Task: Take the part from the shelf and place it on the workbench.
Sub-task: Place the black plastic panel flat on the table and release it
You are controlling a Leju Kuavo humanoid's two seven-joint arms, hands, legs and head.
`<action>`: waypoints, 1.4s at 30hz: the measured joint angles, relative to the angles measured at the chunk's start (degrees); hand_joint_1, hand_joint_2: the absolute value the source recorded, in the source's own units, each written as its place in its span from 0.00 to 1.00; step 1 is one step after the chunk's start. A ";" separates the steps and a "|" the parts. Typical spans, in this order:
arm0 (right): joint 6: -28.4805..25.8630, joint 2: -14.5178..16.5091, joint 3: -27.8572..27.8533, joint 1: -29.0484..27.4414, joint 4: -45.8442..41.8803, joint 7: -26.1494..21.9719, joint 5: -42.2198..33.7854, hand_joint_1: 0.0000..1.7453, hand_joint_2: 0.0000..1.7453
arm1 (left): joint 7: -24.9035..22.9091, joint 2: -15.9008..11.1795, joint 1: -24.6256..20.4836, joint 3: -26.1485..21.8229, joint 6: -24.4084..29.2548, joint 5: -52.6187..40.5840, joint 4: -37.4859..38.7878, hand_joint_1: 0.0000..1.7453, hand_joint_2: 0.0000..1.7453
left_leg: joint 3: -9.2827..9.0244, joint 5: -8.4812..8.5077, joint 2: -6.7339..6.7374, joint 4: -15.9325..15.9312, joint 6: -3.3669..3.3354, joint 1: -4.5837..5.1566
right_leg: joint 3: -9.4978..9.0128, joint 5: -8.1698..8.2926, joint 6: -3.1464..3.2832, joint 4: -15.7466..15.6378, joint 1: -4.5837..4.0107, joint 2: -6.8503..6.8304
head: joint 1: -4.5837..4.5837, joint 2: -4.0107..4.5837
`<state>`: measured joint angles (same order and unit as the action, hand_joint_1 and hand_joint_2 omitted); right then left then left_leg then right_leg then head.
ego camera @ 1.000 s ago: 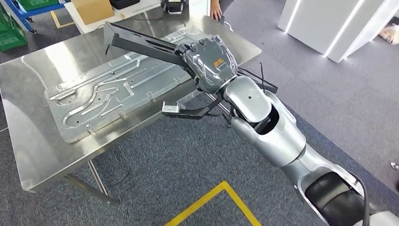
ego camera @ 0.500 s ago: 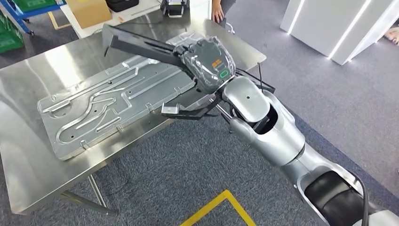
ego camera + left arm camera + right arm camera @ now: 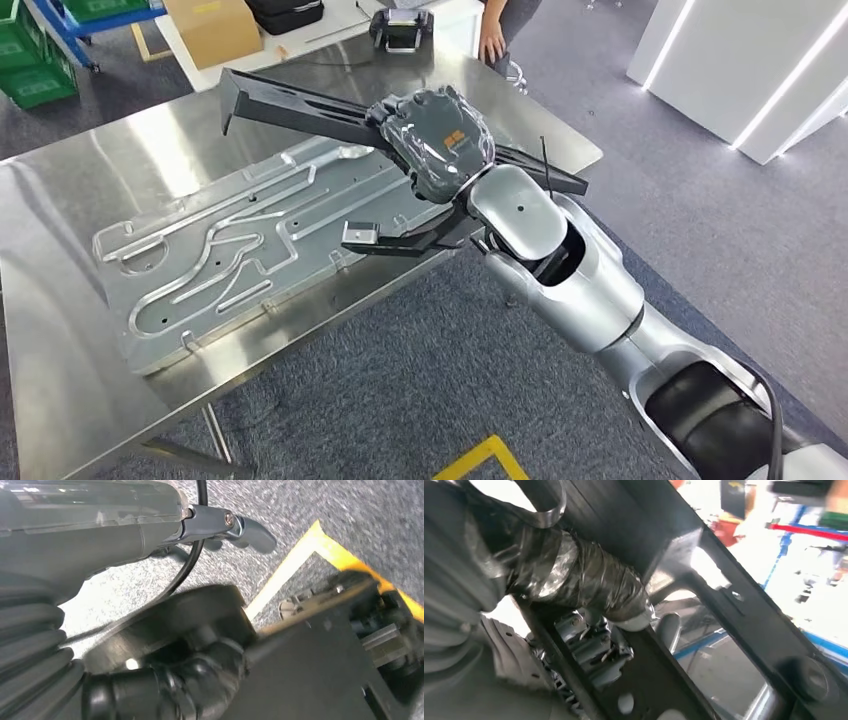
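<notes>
A: Where is the black part [image 3: 300, 104] being held?

B: Above the steel table [image 3: 80, 200], gripped by the right hand [image 3: 440, 140]. The left hand [image 3: 150, 515] is open and empty.

A: And beyond the table?

B: Grey carpet [image 3: 700, 200] is being shown.

Long black metal frame part [image 3: 300, 105] of flat bars with a small silver bracket at one lower end, held in the air, tilted, above the shiny steel workbench [image 3: 90, 190]. Gripped near its middle by the right hand [image 3: 440, 140]. Hangs over the table's near right edge.
</notes>
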<state>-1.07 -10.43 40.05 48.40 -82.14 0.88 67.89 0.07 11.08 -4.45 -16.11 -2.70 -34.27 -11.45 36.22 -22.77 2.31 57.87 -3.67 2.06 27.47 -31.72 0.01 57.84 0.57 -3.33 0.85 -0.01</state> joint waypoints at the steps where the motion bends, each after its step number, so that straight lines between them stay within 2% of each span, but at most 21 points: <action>1: 0.05 0.11 0.15 0.09 0.03 -0.04 0.00 1.00 1.00 | -0.01 -0.02 -0.03 -0.02 0.01 -0.01 -0.02 0.00 1.00 | -0.75 0.01 -0.50 -0.63 0.02 -0.17 | -0.36 -0.37 -0.27 0.08 0.04 0.24 | 0.02 0.00; 3: 0.13 0.32 0.39 0.44 0.19 -0.18 0.03 1.00 1.00 | -0.04 -0.02 -0.10 -0.03 0.01 -0.12 -0.05 0.00 1.00 | -2.33 -0.25 -1.41 -1.97 -0.22 -0.67 | 1.52 -1.94 -0.68 3.95 0.17 1.61 | 0.03 0.00; 6: 0.51 0.31 1.22 0.20 1.08 -0.42 0.08 1.00 1.00 | -0.07 0.12 -0.05 -0.04 0.01 -0.36 -0.05 0.00 1.00 | -3.82 -1.50 -3.25 -2.18 -0.50 -0.80 | 9.66 -3.65 -1.34 15.20 0.42 2.98 | 0.07 0.01; 7: 0.69 0.29 1.58 0.00 1.48 -0.45 0.08 1.00 1.00 | -0.07 0.16 0.03 -0.04 0.01 -0.43 -0.05 0.00 1.00 | -4.38 -2.07 -4.07 -2.04 -0.41 -0.85 | 11.67 -2.53 -1.55 16.55 0.56 3.04 | 0.07 0.01; 8: 0.82 0.27 1.92 -0.14 1.88 -0.46 0.08 1.00 1.00 | -0.07 0.17 0.10 -0.04 0.01 -0.47 -0.05 0.00 1.00 | -4.99 -2.73 -4.95 -1.75 -0.23 -0.94 | 12.63 -0.03 -1.73 15.50 0.73 3.16 | 0.08 0.01; 10: 0.97 0.21 2.43 -0.21 2.47 -0.45 0.08 1.00 1.00 | -0.07 0.19 0.22 -0.04 0.01 -0.51 -0.04 0.00 1.00 | -5.92 -4.24 -6.50 -0.87 0.26 -1.19 | 12.32 5.96 -1.95 9.59 1.10 4.26 | 0.08 0.01; 11: 1.00 0.16 2.65 -0.19 2.81 -0.45 0.08 1.00 1.00 | -0.07 0.20 0.20 -0.04 0.02 -0.53 -0.04 0.00 1.00 | -6.10 -4.99 -7.17 -0.21 0.62 -1.25 | 11.66 7.94 -1.97 6.82 1.24 5.33 | 0.08 0.01; 13: 1.05 0.15 3.16 -0.21 3.35 -0.47 0.08 1.00 1.00 | -0.08 0.23 0.24 -0.05 0.03 -0.55 -0.02 0.00 1.00 | -5.69 -5.91 -8.23 0.66 1.32 -1.51 | 10.56 7.76 -1.47 4.13 1.26 6.74 | 0.04 0.01; 16: 1.09 0.35 3.73 -0.08 3.80 -0.48 0.09 1.00 1.00 | -0.09 0.22 0.28 -0.07 0.05 -0.54 -0.02 0.00 1.00 | -5.16 -6.37 -8.92 0.96 2.31 -1.78 | 9.73 6.56 -0.33 3.03 1.12 5.66 | -0.01 0.01; 18: 1.13 0.43 3.91 0.17 4.04 -0.48 0.11 1.00 1.00 | -0.09 0.18 0.23 -0.09 0.13 -0.48 -0.03 0.00 1.00 | -3.82 -7.78 -6.45 3.79 3.08 -1.75 | 8.87 6.25 0.34 2.45 1.31 4.56 | -0.19 0.01; 20: 1.33 0.44 4.11 0.31 4.31 -0.55 0.13 1.00 1.00 | -0.07 0.12 0.10 -0.16 0.19 -0.33 -0.03 0.00 1.00 | 0.10 -10.03 -3.66 10.67 3.78 -2.00 | 7.99 5.74 0.75 2.20 1.27 3.28 | -0.36 0.01; 22: 1.88 0.42 4.38 0.30 4.83 -0.72 0.13 1.00 1.00 | 0.00 0.03 -0.13 -0.28 0.21 -0.17 -0.03 0.00 1.00 | 4.07 -10.63 -2.96 16.19 4.18 -2.27 | 7.26 5.11 0.82 2.19 1.25 1.96 | -0.35 0.02; 23: 2.25 0.42 4.53 0.31 5.15 -0.79 0.13 1.00 1.00 | 0.03 -0.01 -0.22 -0.33 0.21 -0.13 -0.03 0.00 1.00 | 4.77 -9.45 -2.84 16.27 4.25 -2.33 | 6.86 4.79 0.78 2.21 1.25 1.43 | -0.36 0.02; 25: 3.15 0.45 4.85 0.49 5.87 -0.89 -0.07 1.00 1.00 | 0.03 -0.06 -0.25 -0.37 0.21 -0.15 -0.03 0.00 1.00 | 2.93 -4.54 -2.53 10.26 4.11 -2.36 | 5.89 4.17 0.60 2.18 1.25 0.71 | -0.35 0.01; 27: 4.23 0.53 5.18 0.89 7.01 -0.97 -0.42 1.00 1.00 | -0.01 -0.08 -0.08 -0.40 0.20 -0.30 -0.03 0.00 1.00 | 0.11 -1.35 -2.08 3.63 3.65 -2.07 | 5.23 3.82 0.25 1.93 1.12 0.29 | -0.34 0.01; 31: 5.13 0.75 5.70 1.30 9.22 -1.02 -0.57 1.00 1.00 | -0.04 -0.09 0.06 -0.42 0.17 -0.54 -0.03 0.00 1.00 | -1.20 -1.65 -2.04 0.35 2.38 -1.80 | 5.28 3.91 -0.85 1.38 0.83 -0.07 | -0.31 0.01; 33: 5.60 0.84 5.98 1.63 10.21 -1.06 -0.48 1.00 1.00 | -0.05 -0.04 0.02 -0.42 0.16 -0.62 -0.03 0.00 1.00 | -1.71 -1.36 -2.26 -0.47 1.62 -2.03 | 6.02 2.73 -1.22 3.07 0.86 0.99 | -0.26 0.01; 36: 7.04 0.90 7.17 2.43 13.25 -1.45 -0.10 1.00 1.00 | -0.21 -0.02 -0.16 -0.42 0.02 -0.88 -0.03 0.00 1.00 | -2.05 -1.36 -2.55 -0.77 0.83 -1.86 | 11.42 -1.57 -1.14 13.27 0.74 2.74 | -0.21 0.02; 37: 7.29 0.92 7.82 2.52 14.71 -1.69 -0.02 1.00 1.00 | -0.27 -0.02 -0.19 -0.42 -0.03 -0.97 -0.03 0.00 1.00 | -2.08 -1.45 -2.79 -0.69 0.69 -1.73 | 13.25 -2.13 -1.08 16.22 0.66 2.88 | -0.21 0.02; 39: 7.32 0.97 9.01 2.52 17.46 -2.11 0.03 1.00 1.00 | -0.34 -0.02 -0.26 -0.42 -0.07 -1.07 -0.03 0.00 1.00 | -2.13 -1.70 -3.45 -0.33 0.53 -1.51 | 14.12 0.05 -0.75 16.03 0.56 3.00 | -0.22 0.02; 42: 7.19 1.07 9.97 2.92 19.90 -2.31 0.07 1.00 1.00 | -0.38 0.06 -0.33 -0.42 -0.09 -1.08 -0.03 0.00 1.00 | -2.05 -2.47 -4.18 0.67 0.75 -1.22 | 10.17 5.86 0.43 5.76 0.04 3.25 | -0.22 0.02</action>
<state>6.11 -9.36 50.01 51.31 -62.25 -1.43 67.96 -0.31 11.14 -4.78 -16.52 -2.79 -35.35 -11.47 34.17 -25.24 -1.87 58.54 -2.91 0.84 37.65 -25.86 0.43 63.60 0.61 -0.07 0.63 0.02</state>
